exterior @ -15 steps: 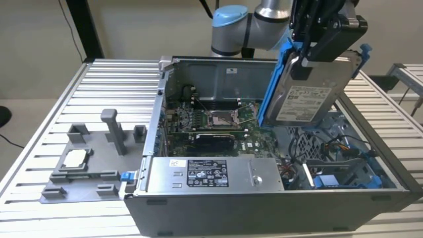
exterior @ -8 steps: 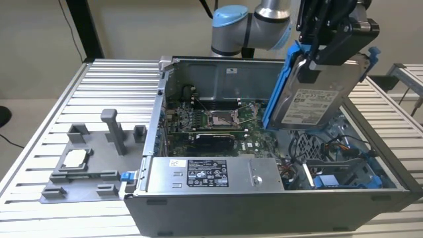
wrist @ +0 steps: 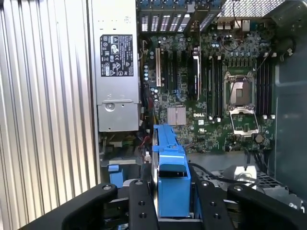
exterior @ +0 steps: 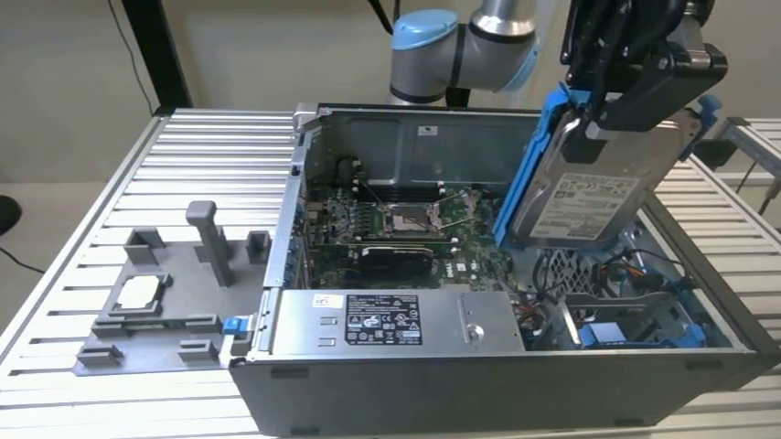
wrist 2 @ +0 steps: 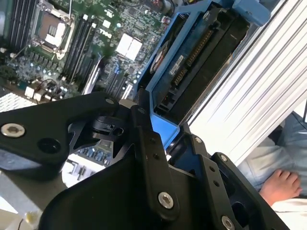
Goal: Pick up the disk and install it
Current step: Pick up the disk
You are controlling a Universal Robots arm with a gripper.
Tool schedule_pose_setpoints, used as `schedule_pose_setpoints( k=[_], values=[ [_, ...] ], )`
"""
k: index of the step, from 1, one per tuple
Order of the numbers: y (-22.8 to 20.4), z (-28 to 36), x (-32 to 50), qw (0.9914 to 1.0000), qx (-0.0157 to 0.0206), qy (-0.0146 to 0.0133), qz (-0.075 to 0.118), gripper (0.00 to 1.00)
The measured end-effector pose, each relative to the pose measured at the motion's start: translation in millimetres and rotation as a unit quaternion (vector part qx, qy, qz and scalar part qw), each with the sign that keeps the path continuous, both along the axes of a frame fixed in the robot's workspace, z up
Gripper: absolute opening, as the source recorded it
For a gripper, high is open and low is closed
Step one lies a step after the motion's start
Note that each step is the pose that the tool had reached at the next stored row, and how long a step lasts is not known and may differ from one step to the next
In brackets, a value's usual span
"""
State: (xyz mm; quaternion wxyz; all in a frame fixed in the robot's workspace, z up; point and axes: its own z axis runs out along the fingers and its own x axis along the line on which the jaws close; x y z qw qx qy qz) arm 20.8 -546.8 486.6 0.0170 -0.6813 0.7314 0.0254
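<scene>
Disk [exterior: 601, 178]: silver-grey hard drive with a white label [exterior: 583, 208] on its face, framed by a blue carrier [exterior: 533, 160]. It hangs tilted directly beneath the tool [exterior: 616, 117], with its upper end clamped and its lower end free in the air over the open computer case [exterior: 488, 375]. Tool: closed on the disk. In the first wrist view its black fingers [wrist: 139, 201] stand on either side of the carrier's end tab, with the disk [wrist: 171, 172] seen edge-on between them. In the second wrist view the disk [wrist 2: 201, 62] turns its dark underside and connector edge toward the camera. Arm [exterior: 464, 41]: grey with a pale blue joint cap, rising behind the case. Motherboard [wrist: 216, 96]: green, on the case floor well below the tool. Its processor socket [wrist: 242, 103] is open, with memory slots on both sides. Power-supply box [exterior: 390, 320]: grey and labelled, set along one case wall, below the tool and to one side of it. Drive bay [exterior: 635, 334]: blue-trimmed, in the case corner nearly straight beneath the held disk. Grey fixture [exterior: 159, 311]: a moulded tray with upright posts, lying on the table [exterior: 208, 165] beyond the far side of the case from the tool. Small square chip [exterior: 137, 293]: silver, seated in that fixture, well apart from the tool. Table: slatted aluminium, carrying both the case and the fixture.
</scene>
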Motion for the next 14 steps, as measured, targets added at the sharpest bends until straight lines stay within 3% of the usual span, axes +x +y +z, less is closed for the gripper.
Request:
schedule_pose_setpoints(
  k=[14],
  values=[
    [-23.9, -0.3, 9.4, 0.99999, 0.0000, 0.0003, -0.005, 0.00]
  ],
)
